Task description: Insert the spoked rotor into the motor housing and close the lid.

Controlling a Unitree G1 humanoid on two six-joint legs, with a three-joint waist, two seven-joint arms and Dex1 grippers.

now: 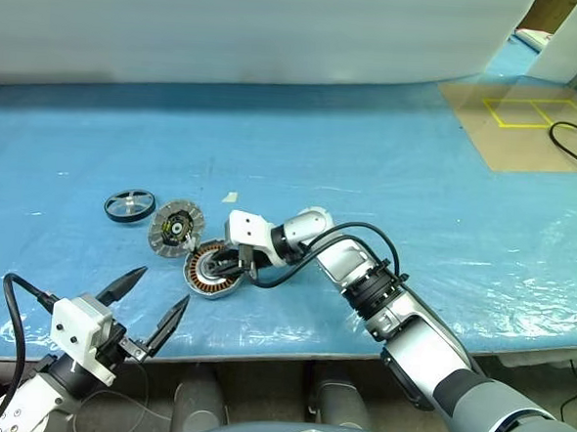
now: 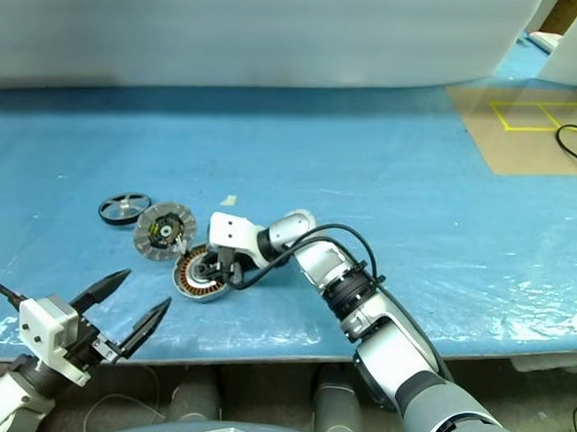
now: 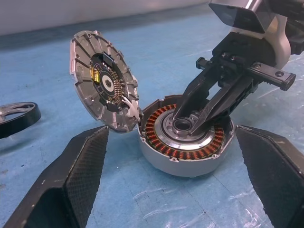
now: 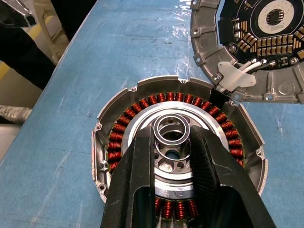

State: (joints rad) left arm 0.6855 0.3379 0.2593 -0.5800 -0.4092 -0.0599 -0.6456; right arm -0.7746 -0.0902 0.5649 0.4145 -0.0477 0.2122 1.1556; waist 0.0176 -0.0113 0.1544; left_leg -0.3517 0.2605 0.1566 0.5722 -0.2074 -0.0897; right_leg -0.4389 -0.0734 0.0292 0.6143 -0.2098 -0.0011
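Lower left of frame: black-rimmed spoked rotor (image 1: 129,205) leftmost, round silver-segmented lid (image 1: 174,229) right of it, copper-wound round metal motor housing (image 1: 213,269) lower right, touching the lid.

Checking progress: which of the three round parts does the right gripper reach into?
The motor housing, ringed with copper windings; the lid leans beside it, the spoked rotor lies apart.

Right gripper (image 3: 197,118): two slim black fingers (image 3: 187,97) tapering to points, mounted on a white boxy wrist block, behind it a silver-and-grey forearm with a black cable looping alongside. Left gripper (image 1: 153,304): black pointed fingers (image 1: 121,284), inner pads finely textured, white block behind, black cable trailing.
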